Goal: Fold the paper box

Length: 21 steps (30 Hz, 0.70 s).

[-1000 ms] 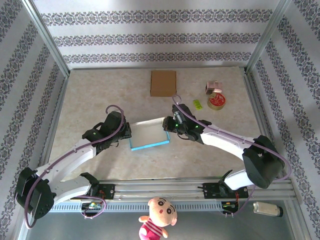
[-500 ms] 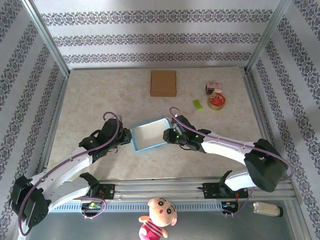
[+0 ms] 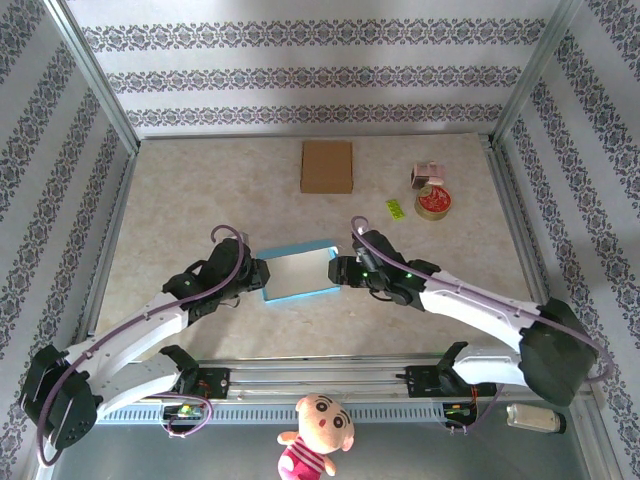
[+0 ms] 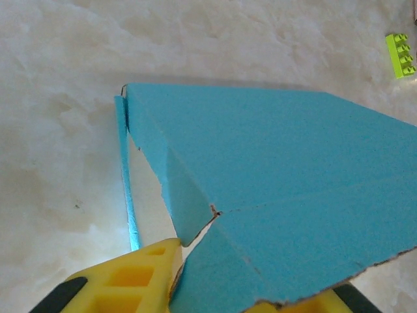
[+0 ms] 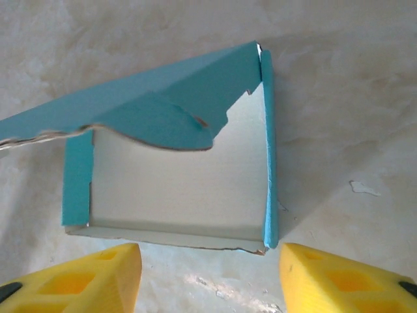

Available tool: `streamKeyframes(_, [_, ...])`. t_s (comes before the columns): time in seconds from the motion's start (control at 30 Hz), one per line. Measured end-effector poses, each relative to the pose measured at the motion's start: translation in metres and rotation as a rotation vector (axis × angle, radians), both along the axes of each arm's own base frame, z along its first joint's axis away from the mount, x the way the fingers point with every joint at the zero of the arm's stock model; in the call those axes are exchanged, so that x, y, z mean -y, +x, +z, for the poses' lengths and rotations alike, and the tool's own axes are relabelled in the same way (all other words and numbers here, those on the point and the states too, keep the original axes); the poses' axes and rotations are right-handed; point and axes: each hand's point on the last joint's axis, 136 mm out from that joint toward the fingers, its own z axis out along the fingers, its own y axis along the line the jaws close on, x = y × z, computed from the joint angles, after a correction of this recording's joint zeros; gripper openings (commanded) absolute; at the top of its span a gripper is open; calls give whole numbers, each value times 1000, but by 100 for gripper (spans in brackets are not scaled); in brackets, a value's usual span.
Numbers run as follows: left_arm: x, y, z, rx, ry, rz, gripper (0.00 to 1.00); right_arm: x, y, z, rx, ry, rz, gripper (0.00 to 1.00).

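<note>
Overhead view. The paper box (image 3: 298, 272) lies on the table (image 3: 180, 200) at lower centre of the frame. Its long axis runs left to right, with the right end tipped slightly toward the top. It sits between the two tools: the left gripper (image 3: 258, 277) meets its left end, and the right gripper (image 3: 338, 270) stands just beside its right end.

Right wrist view. The right gripper (image 5: 205, 280) is released, its yellow fingers (image 5: 71, 277) spread wide at the bottom corners. The box (image 5: 176, 189) lies ahead of them at centre, its white inside showing and a blue flap slanting over the top.

Left wrist view. The left gripper (image 4: 225, 290) has blue card (image 4: 280, 195) lying across its parted fingers (image 4: 124, 280). Whether they pinch it cannot be told. The left arm appears nearer for the next fold.
</note>
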Motion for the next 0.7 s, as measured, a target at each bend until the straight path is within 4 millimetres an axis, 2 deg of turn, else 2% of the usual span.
streamKeyframes(0.23, [0, 0, 1, 12, 15, 4, 47, 11, -9, 26, 61, 4, 35, 71])
streamKeyframes(0.37, [0, 0, 6, 33, 13, 8, 50, 19, -7, 41, 85, -1, 34, 73])
streamKeyframes(0.57, [5, -6, 21, 76, -19, -8, 53, 24, 4, 78, 143, 42, 28, 76])
streamKeyframes(0.7, [14, -16, 40, 108, -41, -41, 53, 27, 14, 99, 163, 77, 19, 76])
